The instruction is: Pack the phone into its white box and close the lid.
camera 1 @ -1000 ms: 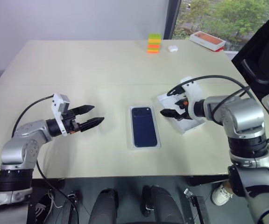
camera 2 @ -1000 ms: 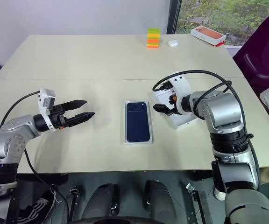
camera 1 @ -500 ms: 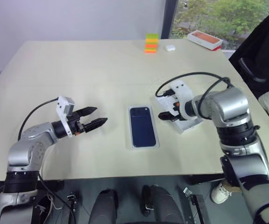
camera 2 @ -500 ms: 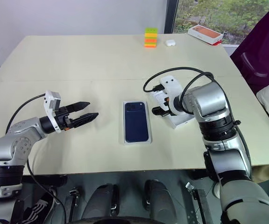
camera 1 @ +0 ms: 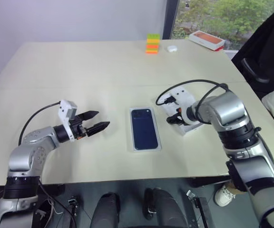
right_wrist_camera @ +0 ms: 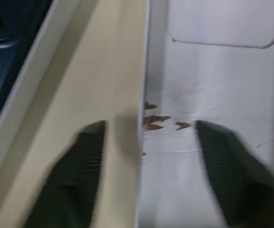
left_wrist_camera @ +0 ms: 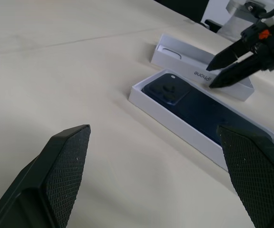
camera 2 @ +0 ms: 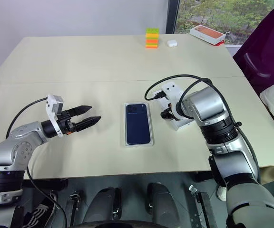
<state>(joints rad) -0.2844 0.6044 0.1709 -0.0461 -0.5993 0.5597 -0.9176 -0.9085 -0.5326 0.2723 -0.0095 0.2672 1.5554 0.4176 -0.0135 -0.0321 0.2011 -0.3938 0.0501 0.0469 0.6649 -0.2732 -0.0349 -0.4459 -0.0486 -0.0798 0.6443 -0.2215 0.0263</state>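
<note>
Left eye view shows a big pale table [camera 1: 80,71] with the white box [camera 1: 145,129] lying flat near its middle. The phone [camera 1: 144,130] is already inside the white box, dark blue back facing up, with its camera bumps at the end far from the robot. I will use the white box as my marker for everything else.

Just beside the white box, on the robot's right side, lies the lid [camera 1: 182,115]. It is turned over so its plain white inside faces up. It sits at a slant to the white box, close but apart from it.

The right gripper [left_wrist_camera: 222,69] is down at the lid's edge nearest the white box. In the right wrist view one finger is outside the lid's wall and the other is over the white inside, so the fingers sit on both sides of that wall with a gap between them. They are not squeezing it yet.

The left gripper [camera 1: 97,126] hangs on the other side of the white box, well apart from it. Its two black fingers are spread wide and hold nothing.

Far past the white box, near the table's back edge, stands a stack of coloured blocks [camera 1: 152,44].
</note>
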